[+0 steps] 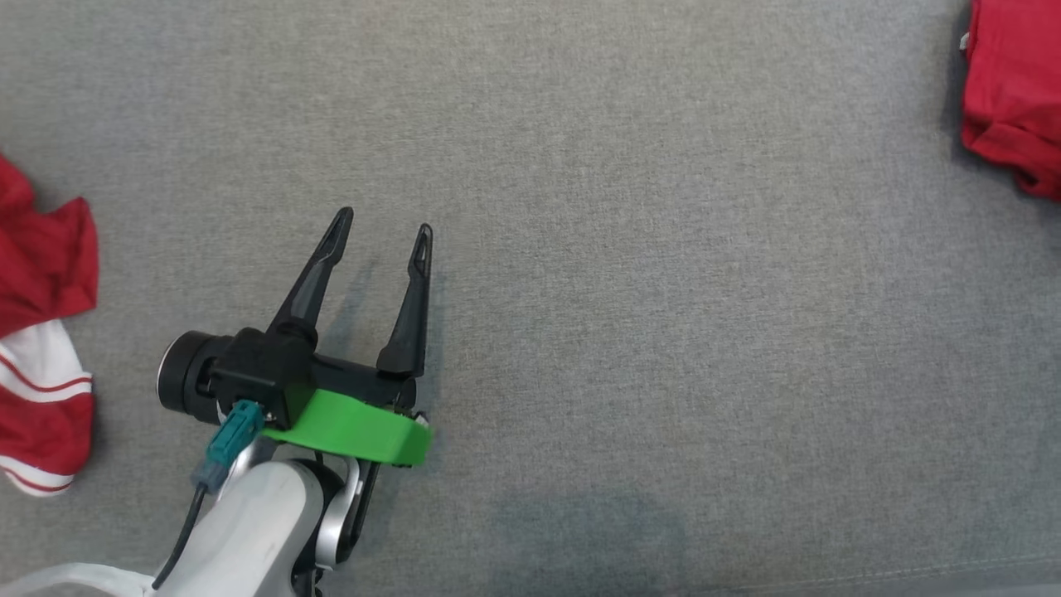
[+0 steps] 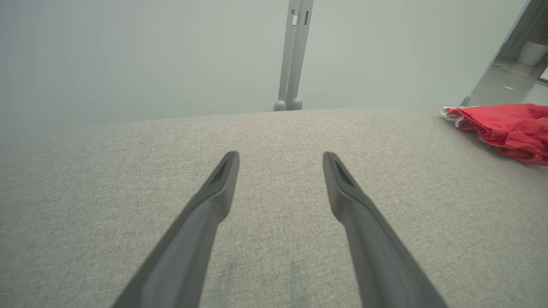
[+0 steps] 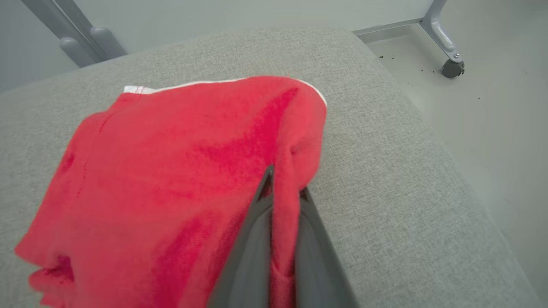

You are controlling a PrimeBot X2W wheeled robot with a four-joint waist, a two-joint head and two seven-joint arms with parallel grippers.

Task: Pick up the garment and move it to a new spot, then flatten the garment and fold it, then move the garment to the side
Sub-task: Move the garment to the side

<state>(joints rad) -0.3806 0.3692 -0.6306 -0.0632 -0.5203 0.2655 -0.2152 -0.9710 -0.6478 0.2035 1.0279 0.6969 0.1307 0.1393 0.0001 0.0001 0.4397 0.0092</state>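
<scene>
Pinch taken, fold to come

At 9 o'clock in your head view a red-and-white striped cloth [image 1: 41, 365] runs off frame; your left gripper [image 1: 385, 224] hangs spread and empty over the grey woven-fabric surface [image 1: 663, 249]. At 2 o'clock, cropped, lies the soft red knit garment [image 1: 1015, 91]: likely light, limp, quick to sag. Your right gripper [image 3: 286, 182] is clenched on a fold near its edge; a white-trimmed corner should spread it better. Sleeves and neckline cannot be made out.
</scene>
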